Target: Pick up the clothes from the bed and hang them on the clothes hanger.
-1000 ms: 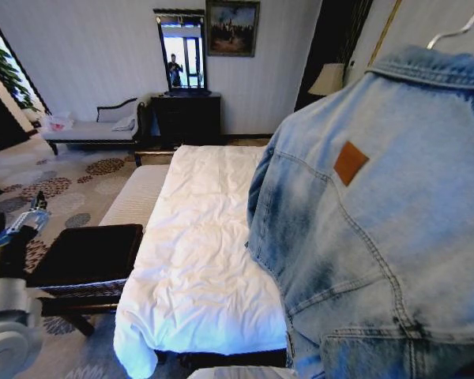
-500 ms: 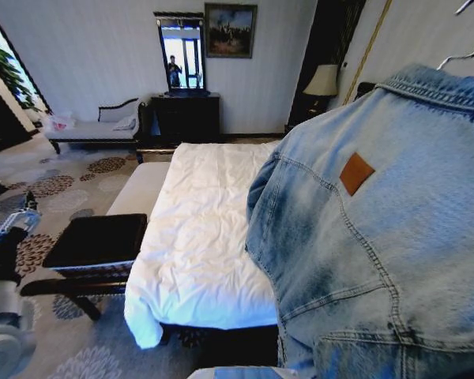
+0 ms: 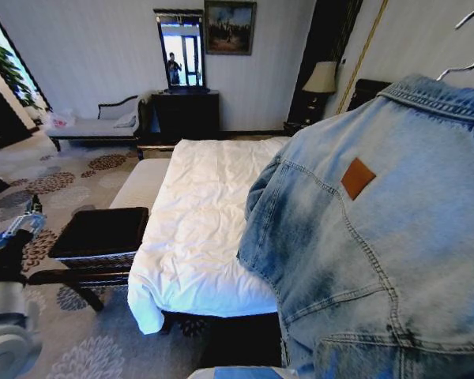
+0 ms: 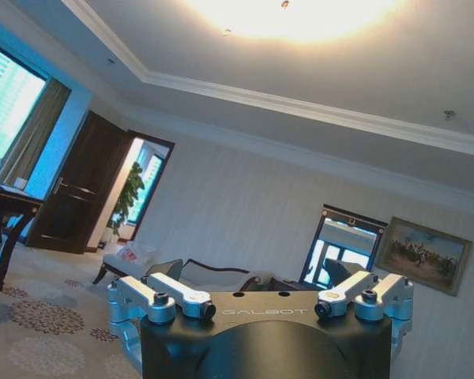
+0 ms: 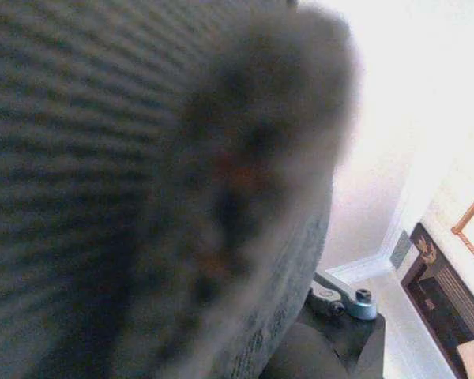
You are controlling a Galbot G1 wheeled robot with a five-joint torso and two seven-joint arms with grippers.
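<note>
Your left gripper point(image 4: 261, 304) is idling low at your left side, jaws spread wide on nothing. Your right gripper point(image 5: 344, 304) is gripping the hanger; denim is crowding it. The jacket point(image 3: 379, 237) is hanging on a thin hanger point(image 3: 466, 63). Be keeping the hook level; the stiff, faded denim is draping heavily, brown patch outward.

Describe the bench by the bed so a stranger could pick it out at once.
Start at the large white bed in the middle of the room. Off its near corner, on the robot's left, the bench stands on the patterned carpet. It has a flat, pale padded top on dark legs and a black basket on it, unlike the pale chaise against the far wall.
</note>
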